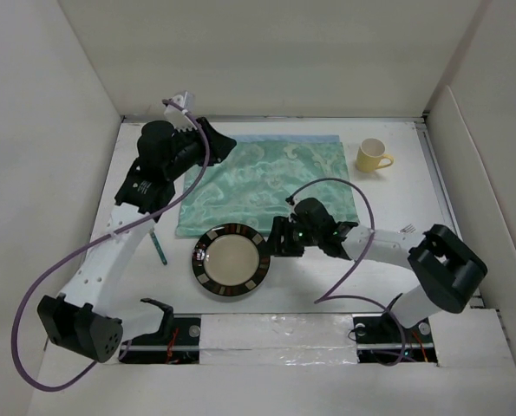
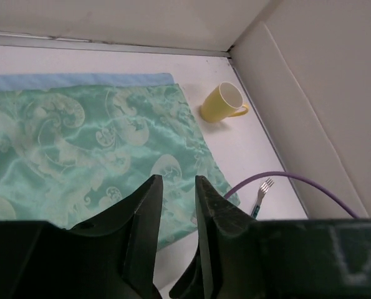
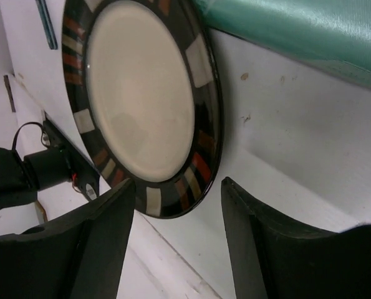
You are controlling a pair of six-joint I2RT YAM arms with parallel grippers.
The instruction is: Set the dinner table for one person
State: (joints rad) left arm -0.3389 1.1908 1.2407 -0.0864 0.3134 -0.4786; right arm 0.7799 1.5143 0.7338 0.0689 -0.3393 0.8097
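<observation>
The white dinner table [image 1: 388,195] carries a teal-green patterned mat [image 1: 271,182]. A round plate [image 1: 230,262] with a dark striped rim and a cream centre lies on the bare table below the mat's front edge. My right gripper [image 1: 277,241] is open at the plate's right rim. In the right wrist view the plate [image 3: 141,99] has its rim between my open jaws [image 3: 178,184], which do not touch it. My left gripper [image 1: 216,141] hovers over the mat's far left corner. In the left wrist view it [image 2: 178,180] is open a narrow gap and empty above the mat [image 2: 79,143].
A yellow mug [image 1: 372,156] stands at the back right, also in the left wrist view [image 2: 222,103]. A fork [image 1: 405,229] lies right of the mat, partly under my right arm. A teal-handled utensil [image 1: 160,249] lies left of the plate. White walls enclose the table.
</observation>
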